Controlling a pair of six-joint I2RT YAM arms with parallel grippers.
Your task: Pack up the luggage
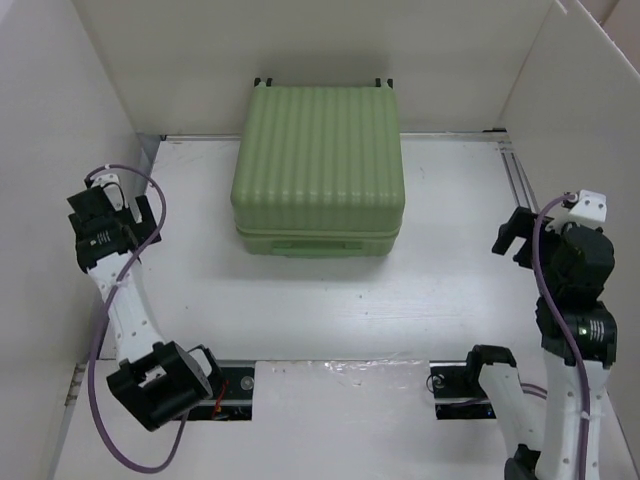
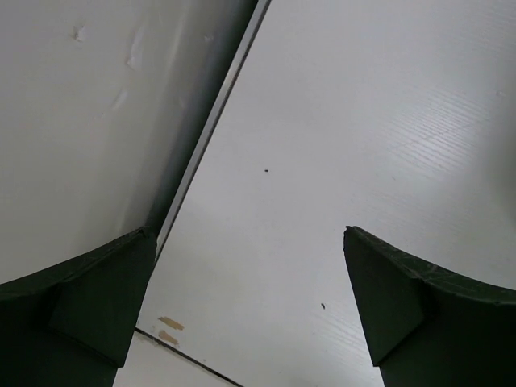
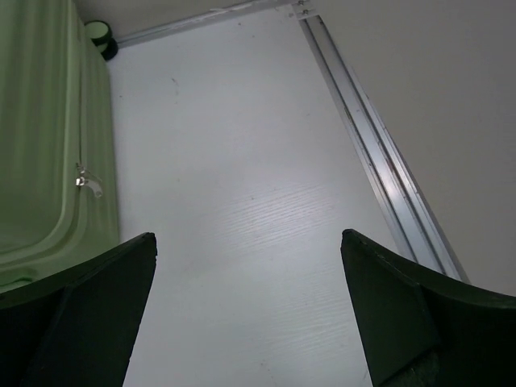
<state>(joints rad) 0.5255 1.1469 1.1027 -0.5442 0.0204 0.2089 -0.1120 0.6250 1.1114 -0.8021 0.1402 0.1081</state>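
Note:
The luggage (image 1: 318,170), a large light-green ribbed hard-shell suitcase, lies shut and flat at the back middle of the table, with small black wheels at its far edge. Its side with a zipper pull shows at the left of the right wrist view (image 3: 48,137). My left gripper (image 1: 140,215) is open and empty at the far left, well apart from the suitcase; the left wrist view (image 2: 250,242) shows only bare table between its fingers. My right gripper (image 1: 512,236) is open and empty at the right, apart from the suitcase; the right wrist view (image 3: 246,246) shows only table between its fingers.
White walls (image 1: 60,120) enclose the table on the left, back and right. A metal rail (image 3: 379,161) runs along the right edge of the table. A dark seam (image 2: 210,137) runs where the left wall meets the table.

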